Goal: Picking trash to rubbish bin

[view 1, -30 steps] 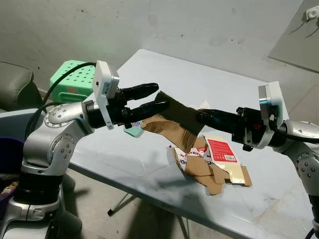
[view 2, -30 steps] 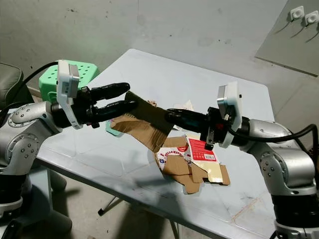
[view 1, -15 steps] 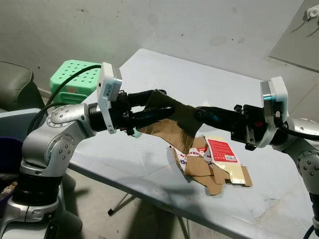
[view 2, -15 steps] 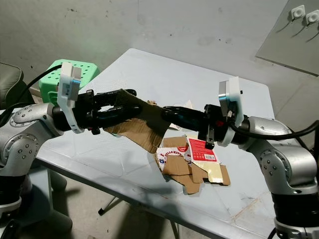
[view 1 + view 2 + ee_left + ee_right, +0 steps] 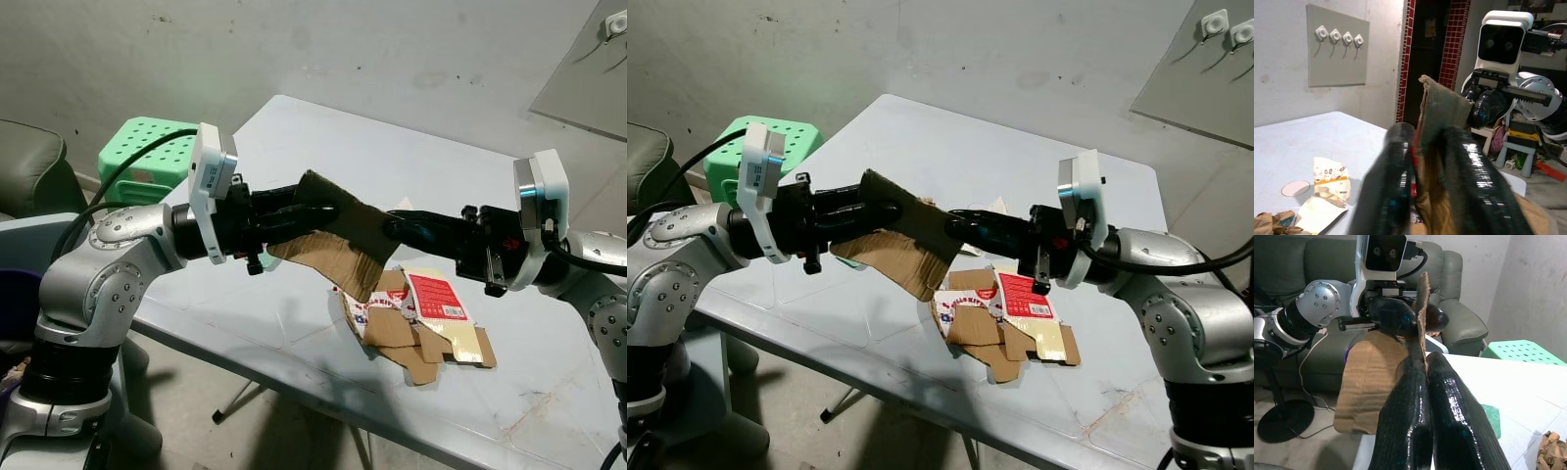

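1. Wrist views bring in the room: from the right wrist, a grey-green sofa (image 5: 1459, 293) behind the left arm and the green stool (image 5: 1520, 351); from the left wrist, a wall plate with four hooks (image 5: 1337, 45) and a red brick door frame (image 5: 1452, 44).
2. From the head: both arms stretched level over the pale worktop (image 5: 294, 323), forearms pointing at each other, white camera boxes riding each wrist.
3. Left claw (image 5: 312, 211) clamped on the 9 o'clock end of the cardboard sheet (image 5: 338, 240); from its wrist, one black finger on each face of the sheet.
4. Right claw (image 5: 397, 227) clamped on the same sheet at its 3 o'clock edge, fingers pressed together with the thin board between them.
5. Sheet brown, creased, torn along its lower edge, held in the air above the worktop between the two claws.
6. Down at 5 o'clock of the sheet: a flattened carton with a red label (image 5: 431, 323), lying on the worktop.
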`<state>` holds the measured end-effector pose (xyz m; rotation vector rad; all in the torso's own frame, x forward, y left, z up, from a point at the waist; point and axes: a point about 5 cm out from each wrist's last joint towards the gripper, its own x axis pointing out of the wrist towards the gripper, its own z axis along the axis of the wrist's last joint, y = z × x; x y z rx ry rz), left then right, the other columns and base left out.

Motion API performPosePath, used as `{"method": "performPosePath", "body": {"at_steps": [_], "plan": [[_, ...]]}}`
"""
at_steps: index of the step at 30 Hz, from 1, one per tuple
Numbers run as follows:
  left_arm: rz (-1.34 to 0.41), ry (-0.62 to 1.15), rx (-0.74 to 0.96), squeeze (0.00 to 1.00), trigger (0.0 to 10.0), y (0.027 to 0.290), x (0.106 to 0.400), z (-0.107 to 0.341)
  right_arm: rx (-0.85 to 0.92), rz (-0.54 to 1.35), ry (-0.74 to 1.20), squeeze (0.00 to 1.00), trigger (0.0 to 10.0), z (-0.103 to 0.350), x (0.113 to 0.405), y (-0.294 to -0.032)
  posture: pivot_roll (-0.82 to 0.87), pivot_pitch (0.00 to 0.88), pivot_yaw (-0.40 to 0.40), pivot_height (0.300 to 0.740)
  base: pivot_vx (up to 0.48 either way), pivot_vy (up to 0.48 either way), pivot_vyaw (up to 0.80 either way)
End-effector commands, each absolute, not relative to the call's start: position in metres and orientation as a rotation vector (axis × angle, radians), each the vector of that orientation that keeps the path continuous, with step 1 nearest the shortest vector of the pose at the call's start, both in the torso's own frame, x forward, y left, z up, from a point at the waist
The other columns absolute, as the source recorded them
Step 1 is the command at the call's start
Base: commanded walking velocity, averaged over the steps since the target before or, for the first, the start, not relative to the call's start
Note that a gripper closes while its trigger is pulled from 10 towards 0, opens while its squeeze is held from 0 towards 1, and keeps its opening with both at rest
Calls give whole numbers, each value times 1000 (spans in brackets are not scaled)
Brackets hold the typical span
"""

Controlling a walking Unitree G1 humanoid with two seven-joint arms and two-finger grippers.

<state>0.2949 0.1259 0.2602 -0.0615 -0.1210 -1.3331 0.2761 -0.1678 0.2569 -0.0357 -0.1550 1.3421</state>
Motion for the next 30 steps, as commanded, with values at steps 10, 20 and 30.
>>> {"method": "performPosePath", "body": {"at_steps": [10, 20, 30], "plan": [[-1363, -135, -44, 0, 0, 125, 290, 266, -15, 1393, -152, 1000, 10000, 262, 272, -170, 46, 69, -106, 740, 0, 0, 0], [-1365, -137, -52, 0, 0, 126, 291, 267, -26, 1397, -146, 1000, 10000, 262, 272, -171, 46, 69, -107, 740, 0, 0, 0], [-1353, -141, -60, 0, 0, 127, 291, 268, -30, 1355, -143, 1000, 10000, 259, 276, -174, 46, 73, -105, 740, 0, 0, 0]]}}
